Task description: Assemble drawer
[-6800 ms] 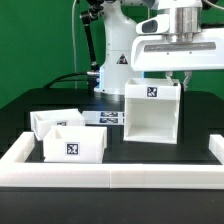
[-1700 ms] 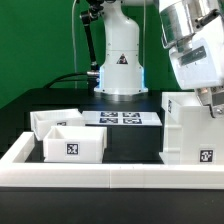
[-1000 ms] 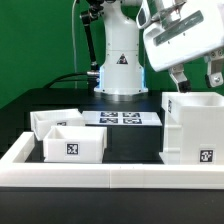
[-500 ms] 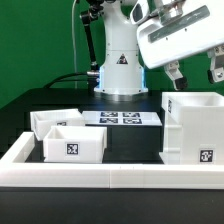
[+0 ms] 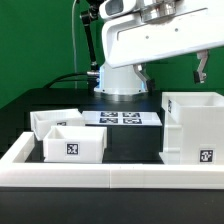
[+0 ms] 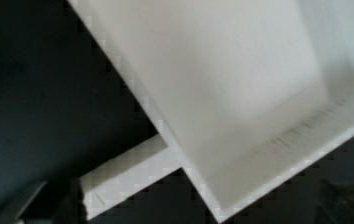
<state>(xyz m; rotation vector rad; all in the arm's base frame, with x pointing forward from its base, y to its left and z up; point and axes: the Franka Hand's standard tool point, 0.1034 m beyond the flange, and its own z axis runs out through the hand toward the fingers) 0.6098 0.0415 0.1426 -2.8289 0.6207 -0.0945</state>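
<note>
We see the gripper (image 5: 173,76) up in the air above the drawer housing (image 5: 196,122), fingers (image 5: 201,70) spread wide w/ nothing btwn them, touching nothing. The housing stands upright on the black table (image 5: 132,140) at the exterior view's right, open top up, w/ a housing tag (image 5: 207,156) low on its front. Two trays sit well apart from it at the exterior view's left: the front tray (image 5: 60,143), its tray tag (image 5: 72,150) facing the camera, and the rear tray (image 5: 52,120) just behind; touching or not, we can't tell. The marker board (image 5: 124,118) lies flat further back. A low white wall (image 5: 110,178) runs along the front. The wrist view is blurred: the housing's open top and inside walls over dark table.
</note>
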